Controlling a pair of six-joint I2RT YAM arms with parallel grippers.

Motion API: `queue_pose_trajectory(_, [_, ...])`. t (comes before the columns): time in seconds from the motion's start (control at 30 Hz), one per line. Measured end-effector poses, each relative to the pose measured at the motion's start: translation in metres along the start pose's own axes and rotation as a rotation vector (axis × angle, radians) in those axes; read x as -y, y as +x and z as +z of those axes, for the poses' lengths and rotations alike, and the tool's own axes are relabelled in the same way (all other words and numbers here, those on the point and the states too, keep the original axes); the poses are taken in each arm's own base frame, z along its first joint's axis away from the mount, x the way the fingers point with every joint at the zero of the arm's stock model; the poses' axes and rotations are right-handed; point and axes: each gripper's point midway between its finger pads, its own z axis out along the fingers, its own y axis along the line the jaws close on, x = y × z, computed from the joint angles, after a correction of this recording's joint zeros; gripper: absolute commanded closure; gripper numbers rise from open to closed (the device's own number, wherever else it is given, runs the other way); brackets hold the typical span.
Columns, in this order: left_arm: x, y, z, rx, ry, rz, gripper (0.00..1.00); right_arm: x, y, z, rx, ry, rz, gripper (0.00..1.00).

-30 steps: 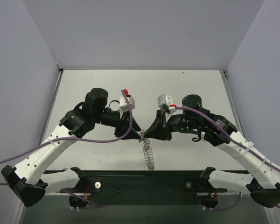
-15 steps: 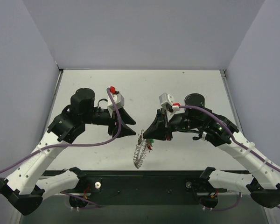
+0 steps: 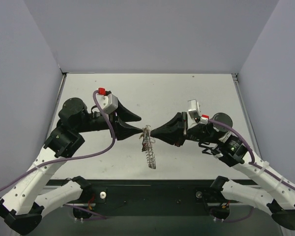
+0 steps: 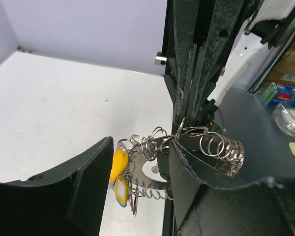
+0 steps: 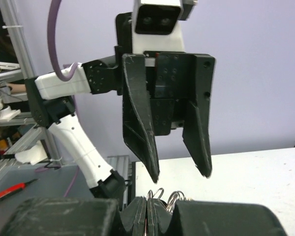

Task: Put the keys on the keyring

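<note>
The keyring (image 3: 149, 153) hangs in the air between the two arms, its coiled rim showing edge-on. In the left wrist view it (image 4: 152, 164) is a flat toothed silver ring with small wire loops. Keys with yellow (image 4: 119, 164) and blue-edged heads hang from it at the left. My right gripper (image 3: 153, 132) is shut on the ring's upper edge; it also shows in its own wrist view (image 5: 147, 211) and from the left wrist (image 4: 194, 88). My left gripper (image 3: 139, 124) is open, its fingertips just short of the ring.
The white table (image 3: 152, 93) lies under the hanging ring, walled at the back and both sides. Purple cables (image 3: 108, 145) trail from both arms. The black base rail (image 3: 152, 194) runs along the near edge.
My left gripper has opened a little more, risen and levelled out. My right gripper has risen and turned level, keeping the ring, which swung with it.
</note>
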Motion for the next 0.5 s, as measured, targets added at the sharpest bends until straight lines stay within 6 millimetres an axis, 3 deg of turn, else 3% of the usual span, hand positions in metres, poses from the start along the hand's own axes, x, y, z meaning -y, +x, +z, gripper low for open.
queue_pose_trajectory(0.27, [0.0, -0.037, -0.003, 0.148, 0.016, 0.033, 0.44, 0.018, -0.016, -0.002, 0.192, 0.101, -0.021, 1.0])
queue_pose_trajectory(0.5, [0.009, -0.044, 0.002, 0.16, 0.142, 0.023, 0.5, 0.015, -0.051, -0.006, 0.318, 0.047, -0.036, 1.0])
